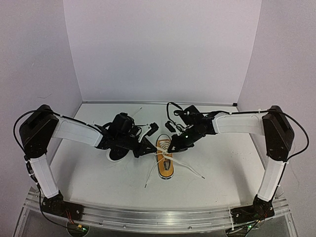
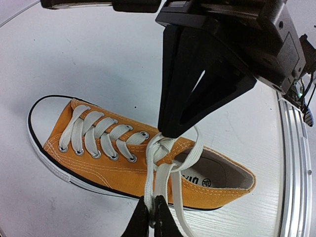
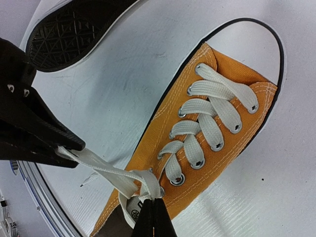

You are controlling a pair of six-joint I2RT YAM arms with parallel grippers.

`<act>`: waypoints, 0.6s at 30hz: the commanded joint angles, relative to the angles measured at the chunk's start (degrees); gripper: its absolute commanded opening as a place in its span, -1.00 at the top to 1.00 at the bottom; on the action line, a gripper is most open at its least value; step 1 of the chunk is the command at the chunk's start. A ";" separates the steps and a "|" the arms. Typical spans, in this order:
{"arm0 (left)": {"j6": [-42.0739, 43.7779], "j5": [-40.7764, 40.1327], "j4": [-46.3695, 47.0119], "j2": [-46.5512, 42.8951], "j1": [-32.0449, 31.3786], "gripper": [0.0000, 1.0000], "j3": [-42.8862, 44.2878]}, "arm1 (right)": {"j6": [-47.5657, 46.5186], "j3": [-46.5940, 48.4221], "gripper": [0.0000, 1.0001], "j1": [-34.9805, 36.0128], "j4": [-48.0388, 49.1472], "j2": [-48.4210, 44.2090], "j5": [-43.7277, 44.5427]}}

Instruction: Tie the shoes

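Observation:
The orange canvas shoe (image 1: 165, 157) stands upright at the table's middle, toe towards the back. Its white laces (image 2: 163, 163) cross in a knot at the top eyelets. My left gripper (image 2: 152, 219) is shut on a lace loop pulled out to the shoe's side. My right gripper (image 3: 155, 217) is shut on the lace right at the knot (image 3: 150, 185); it also shows in the left wrist view (image 2: 170, 131). The other shoe (image 3: 69, 29) lies with its black sole up, left of the orange one, partly under my left arm (image 1: 118, 148).
Two loose lace ends (image 1: 190, 169) trail from the orange shoe towards the near edge. A metal rail (image 1: 153, 217) runs along the table's front. White walls close the back and sides.

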 commanded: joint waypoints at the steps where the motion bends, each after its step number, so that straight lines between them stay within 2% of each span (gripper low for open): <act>1: -2.51 -3.28 0.90 0.07 0.12 0.99 -1.25 | 0.41 -1.52 1.00 -0.49 1.40 -3.61 0.74; 8: -3.56 -5.51 -0.92 0.97 0.10 1.00 -1.94 | 0.96 -2.70 1.00 -0.74 2.87 -4.67 0.69; 13: -2.81 -4.36 -0.19 -0.77 -0.02 0.93 -2.66 | 1.29 -2.86 1.00 -0.71 4.00 -4.26 -0.51; 18: 3.28 -7.16 1.35 -6.18 -3.13 0.44 -4.60 | 2.21 -3.28 1.00 -0.71 5.52 -4.21 -1.79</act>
